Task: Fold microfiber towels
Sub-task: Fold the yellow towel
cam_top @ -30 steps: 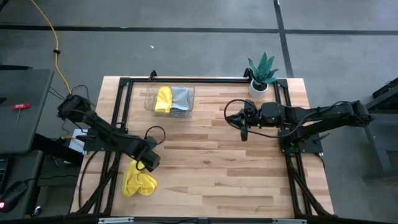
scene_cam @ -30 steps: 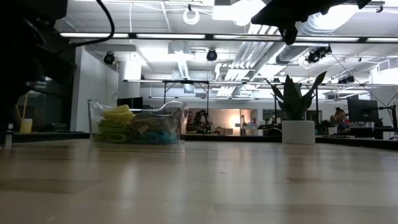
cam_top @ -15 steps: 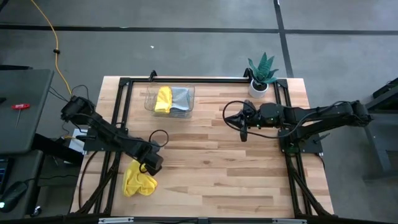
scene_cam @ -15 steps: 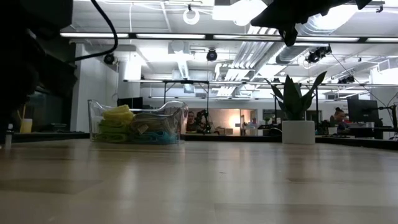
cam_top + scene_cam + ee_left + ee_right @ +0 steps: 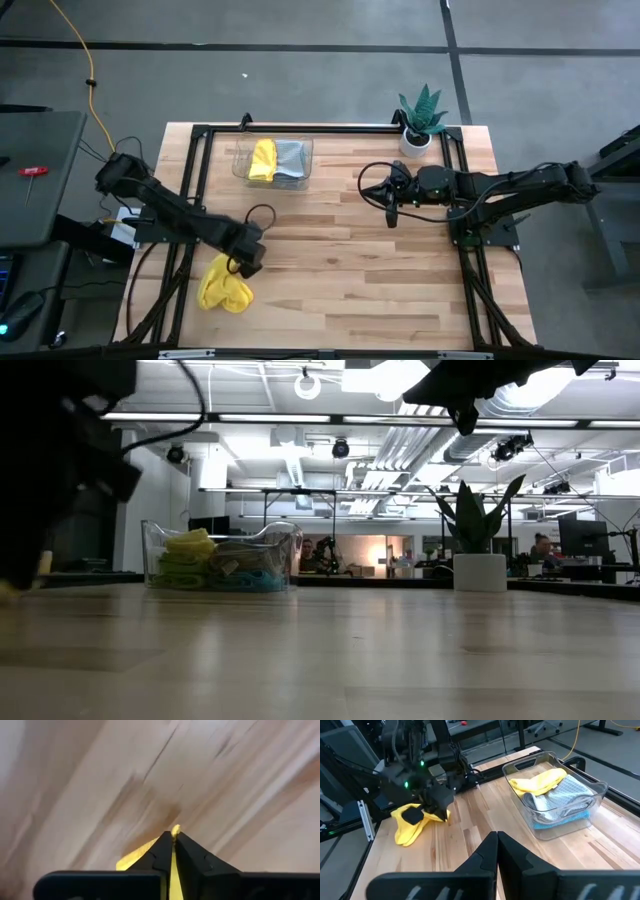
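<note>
My left gripper (image 5: pixel 173 836) pinched tight on edge of yellow towel (image 5: pixel 224 291), sliver of cloth showing between my fingers (image 5: pixel 191 857). Towel crumpled on table (image 5: pixel 380 300) near my left front corner. Judged light, soft, floppy; will sag and drag, so grip at corner or hem, lift slowly to let it unfurl. Other towels (image 5: pixel 555 795) piled in tray (image 5: pixel 243 165) at back. My right gripper (image 5: pixel 496 837) closed, empty, hovering above table mid-right, waiting.

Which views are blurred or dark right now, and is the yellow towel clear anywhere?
Left wrist view: table grain smeared by motion, only a sliver of yellow towel shows. Low view: left arm a black silhouette against bright ceiling lights. High and right wrist views: sharp, towel clear under the left gripper.
</note>
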You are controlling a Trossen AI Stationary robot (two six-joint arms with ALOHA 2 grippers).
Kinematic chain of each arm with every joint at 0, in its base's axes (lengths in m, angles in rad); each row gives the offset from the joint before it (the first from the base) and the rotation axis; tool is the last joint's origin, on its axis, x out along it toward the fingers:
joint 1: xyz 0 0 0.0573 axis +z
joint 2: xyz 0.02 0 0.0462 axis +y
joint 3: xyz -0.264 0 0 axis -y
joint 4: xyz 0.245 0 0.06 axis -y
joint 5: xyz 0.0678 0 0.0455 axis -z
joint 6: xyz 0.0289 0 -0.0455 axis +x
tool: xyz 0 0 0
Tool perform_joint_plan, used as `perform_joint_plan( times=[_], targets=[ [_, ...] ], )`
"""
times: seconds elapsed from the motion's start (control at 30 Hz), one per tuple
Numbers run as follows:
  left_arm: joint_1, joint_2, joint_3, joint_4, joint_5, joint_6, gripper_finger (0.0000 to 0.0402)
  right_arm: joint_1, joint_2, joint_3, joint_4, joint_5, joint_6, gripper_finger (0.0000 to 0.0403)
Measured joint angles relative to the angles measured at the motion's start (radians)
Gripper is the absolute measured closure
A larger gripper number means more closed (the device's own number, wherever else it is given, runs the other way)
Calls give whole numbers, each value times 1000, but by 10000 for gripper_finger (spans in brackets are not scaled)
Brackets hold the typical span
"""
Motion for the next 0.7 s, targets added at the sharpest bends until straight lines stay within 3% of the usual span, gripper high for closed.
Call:
perform_joint_plan(
  times=[0.23, 0.47, 0.7],
  targets=[
    [159, -85, 109, 67, -48, 229, 398, 0, 4, 0, 7, 0, 2, 402],
    [329, -73, 325, 260, -50, 504, 401, 0, 13, 0, 7, -1, 2, 402],
    [376, -81, 545, 243, -40, 773, 401, 0, 23, 0, 9, -3, 53, 402]
  ],
)
